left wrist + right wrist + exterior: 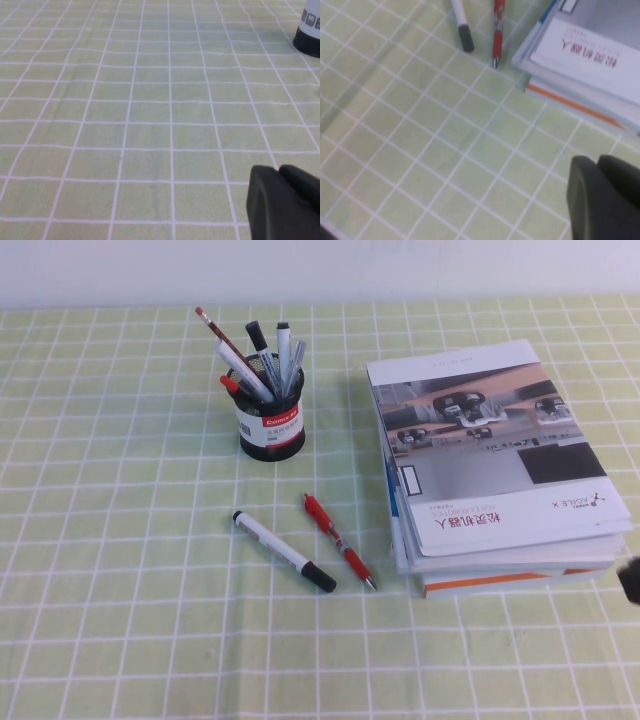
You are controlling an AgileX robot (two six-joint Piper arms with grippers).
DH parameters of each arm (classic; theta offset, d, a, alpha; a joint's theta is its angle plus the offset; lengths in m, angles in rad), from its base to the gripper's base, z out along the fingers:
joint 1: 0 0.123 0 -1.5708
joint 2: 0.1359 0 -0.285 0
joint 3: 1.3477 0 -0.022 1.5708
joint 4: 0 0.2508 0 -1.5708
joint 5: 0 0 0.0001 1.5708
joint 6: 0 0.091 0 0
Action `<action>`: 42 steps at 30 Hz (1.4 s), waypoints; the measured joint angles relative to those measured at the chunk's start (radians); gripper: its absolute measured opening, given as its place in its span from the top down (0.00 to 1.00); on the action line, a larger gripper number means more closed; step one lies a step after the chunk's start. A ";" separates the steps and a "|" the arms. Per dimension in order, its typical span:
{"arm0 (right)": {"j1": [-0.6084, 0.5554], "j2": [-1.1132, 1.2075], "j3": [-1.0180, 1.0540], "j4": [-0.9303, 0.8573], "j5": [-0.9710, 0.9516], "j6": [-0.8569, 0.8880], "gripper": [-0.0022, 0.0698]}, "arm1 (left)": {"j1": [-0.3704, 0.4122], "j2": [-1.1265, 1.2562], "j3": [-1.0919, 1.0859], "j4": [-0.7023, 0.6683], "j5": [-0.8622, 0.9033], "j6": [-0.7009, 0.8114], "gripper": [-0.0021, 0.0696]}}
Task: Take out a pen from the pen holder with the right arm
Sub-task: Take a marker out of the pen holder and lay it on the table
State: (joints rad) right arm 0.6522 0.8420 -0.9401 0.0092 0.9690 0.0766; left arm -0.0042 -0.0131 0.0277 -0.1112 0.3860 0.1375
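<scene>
Bright, even light covers the green checked cloth surface (120, 540) with only faint, soft shadows, and the right wrist view is blurred, most at the dark right pincer (598, 172).

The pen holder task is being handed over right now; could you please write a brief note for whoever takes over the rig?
Right gripper: shut, empty, over the green checked tablecloth on the right, beside the stack of white booklets.
Left gripper: shut, empty, above bare cloth, away from the holder.
Black mesh pen holder: upright, several pens inside.
White marker with black cap and red ballpoint pen: lying on the cloth in front of the holder.
Done: no pen gripped yet.
Left: open right gripper, reach holder, grip one pen, lift it out.
</scene>
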 joint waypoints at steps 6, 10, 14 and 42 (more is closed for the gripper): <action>0.000 -0.058 0.091 0.032 0.024 0.000 0.99 | 0.000 0.000 0.000 0.000 0.000 0.000 0.98; -0.002 -0.058 0.173 -0.009 -0.057 0.002 0.99 | 0.000 0.000 0.000 0.000 0.000 0.000 0.98; -0.002 -0.058 0.254 -0.068 -0.172 0.043 0.99 | 0.000 0.000 0.000 0.000 0.000 0.000 0.98; -0.550 -0.752 0.967 -0.145 -0.772 0.158 0.99 | 0.000 0.000 0.000 0.000 0.000 0.000 0.98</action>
State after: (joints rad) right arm 0.1023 0.0895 0.0264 -0.1361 0.1971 0.2342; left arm -0.0042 -0.0131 0.0277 -0.1112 0.3860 0.1375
